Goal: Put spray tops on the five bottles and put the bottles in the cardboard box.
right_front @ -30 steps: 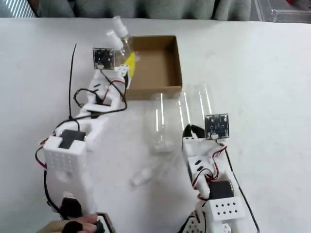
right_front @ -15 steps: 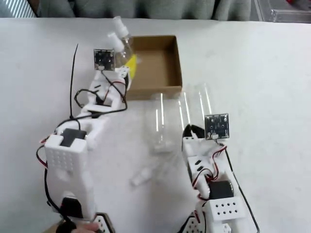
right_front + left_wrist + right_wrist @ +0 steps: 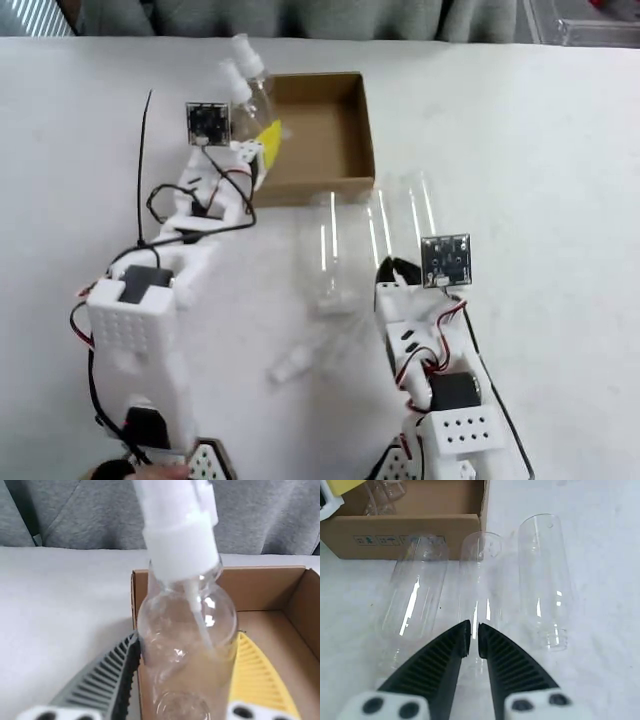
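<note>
White table (image 3: 540, 150): cardboard box (image 3: 320, 186), three lying bottles (image 3: 480, 575).

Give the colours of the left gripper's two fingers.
One finger grey, the other yellow; clearest in the left wrist view.

You have bright, even light from overhead: the white table (image 3: 560, 150) nearly washes out and shadows stay faint. White glare streaks run along the three lying bottles (image 3: 477, 580), the spray top (image 3: 180, 535) glows pale, and soft shade sits inside the cardboard box (image 3: 325, 140).
</note>
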